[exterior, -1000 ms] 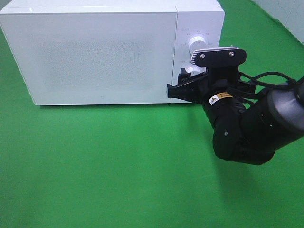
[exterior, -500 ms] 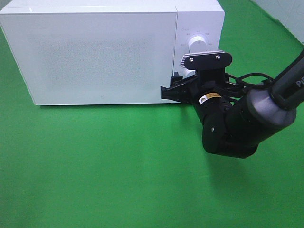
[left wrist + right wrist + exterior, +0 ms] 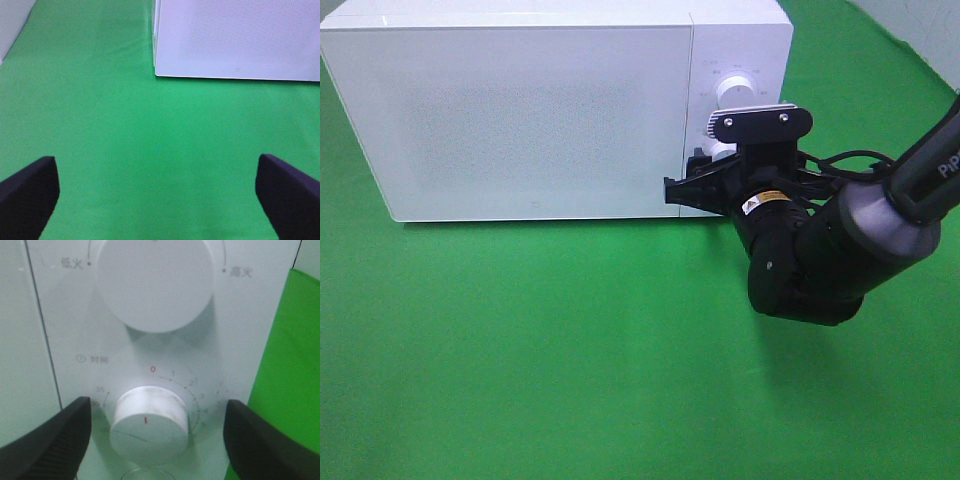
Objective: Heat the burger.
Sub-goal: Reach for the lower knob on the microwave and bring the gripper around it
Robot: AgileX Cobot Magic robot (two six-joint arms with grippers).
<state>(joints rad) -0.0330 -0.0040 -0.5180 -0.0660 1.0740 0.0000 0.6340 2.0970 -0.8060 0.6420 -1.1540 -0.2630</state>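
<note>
At the microwave (image 3: 520, 110), right gripper (image 3: 157, 437) up close!
Jaws wide either side of the lower knob (image 3: 148, 422), not touching; left gripper (image 3: 157, 195) spread wide over the surface (image 3: 125, 130).

Right arm (image 3: 815, 265) extended forward from the right side, wrist (image 3: 772, 205) roughly level, right gripper (image 3: 692, 178) with jaws wide apart, gripping nothing, left gripper (image 3: 160, 200) tilted downward, jaws at full spread, gripping nothing.

Pretty clearly a robot lab rig, not a real kitchen: boxy white microwave oven (image 3: 540, 110) on a bright green cloth tabletop (image 3: 570, 360), black jointed robot arm (image 3: 820, 260) right at it.
</note>
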